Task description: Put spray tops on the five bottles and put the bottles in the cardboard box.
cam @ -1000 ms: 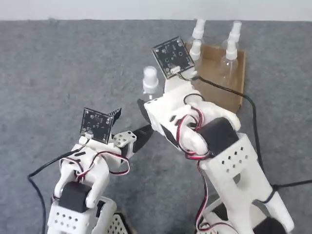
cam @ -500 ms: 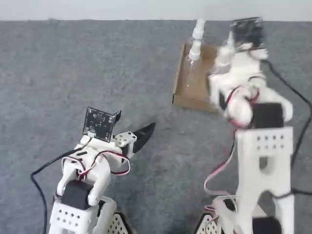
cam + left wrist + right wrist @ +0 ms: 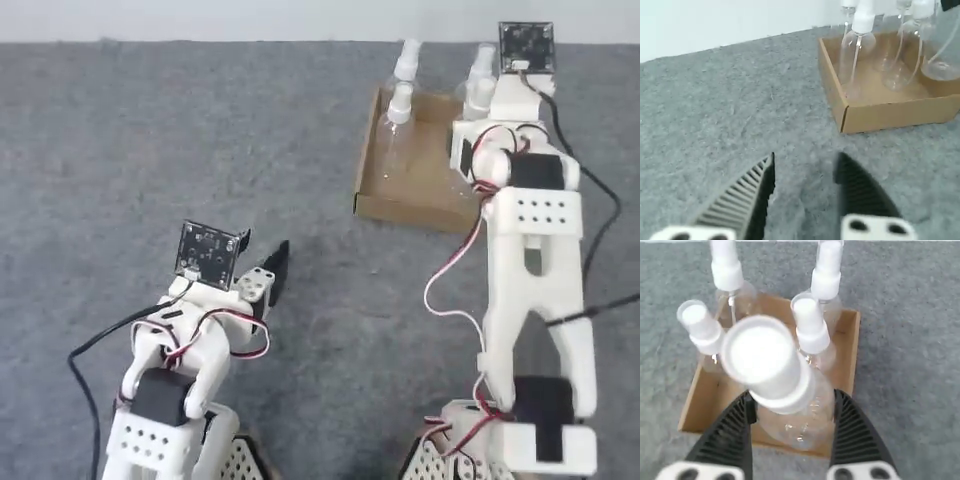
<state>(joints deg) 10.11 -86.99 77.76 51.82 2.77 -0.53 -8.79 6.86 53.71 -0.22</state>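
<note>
A shallow cardboard box [image 3: 400, 208] sits at the far right of the grey mat. Several clear bottles with white spray tops [image 3: 811, 329] stand in it. My right gripper [image 3: 794, 397] is shut on one more clear bottle [image 3: 800, 425] with a white spray top [image 3: 765, 360], held upright over the near side of the box [image 3: 852, 342]. The right arm [image 3: 520, 185] stretches out over the box. My left gripper [image 3: 805, 175] is open and holds nothing, low over the mat, well short of the box [image 3: 890, 114]; from above it [image 3: 262, 255] is at the lower left.
Grey carpet-like mat [image 3: 150, 150] covers the table, bare on the left and in the middle. A pale wall runs along the far edge just behind the box. Cables trail from both arms near the front.
The right arm has swung from the middle of the table to the box, carrying the capped bottle. The left gripper's fingers have drawn closer together but stay apart.
</note>
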